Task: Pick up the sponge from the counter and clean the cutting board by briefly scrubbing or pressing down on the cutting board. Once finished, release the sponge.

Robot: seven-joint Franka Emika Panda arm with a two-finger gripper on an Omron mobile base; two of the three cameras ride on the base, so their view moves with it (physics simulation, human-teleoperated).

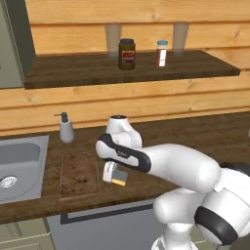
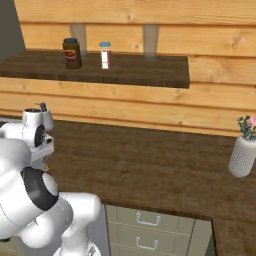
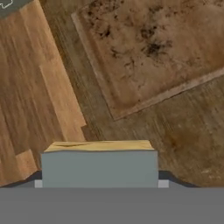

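Sponge [image 3: 99, 168], grey-blue on one broad face and yellow along one side, sits between the fingers of the gripper [image 3: 101, 181] at the bottom of the hand view. A dark fingertip lies against each end of it, so the jaws are grasping the sponge. In the left base view the sponge is just below the middle of the frame, to the right of the cutting board [image 1: 79, 174], with its yellow edge facing down. It appears to be held a little above the counter [image 1: 146, 185], though the angle makes the gap hard to judge.

The cutting board lies flat on the counter, left of centre in the left base view, reddish-brown with dark stains. In the hand view it fills the upper right, one corner pointing down toward the middle, the sponge apart from it.

A grey sink [image 1: 22, 168] is at the left edge of the left base view, with a soap dispenser [image 1: 66, 129] standing between it and the arm [image 1: 183, 166], near the top end of the board. On the shelf [image 1: 97, 66] across the upper part stand a dark jar [image 1: 127, 54] and, to its right, a smaller bottle [image 1: 162, 53] with a blue cap. At the right edge of the right base view, a white vase [image 2: 242, 156] holds flowers [image 2: 247, 126].
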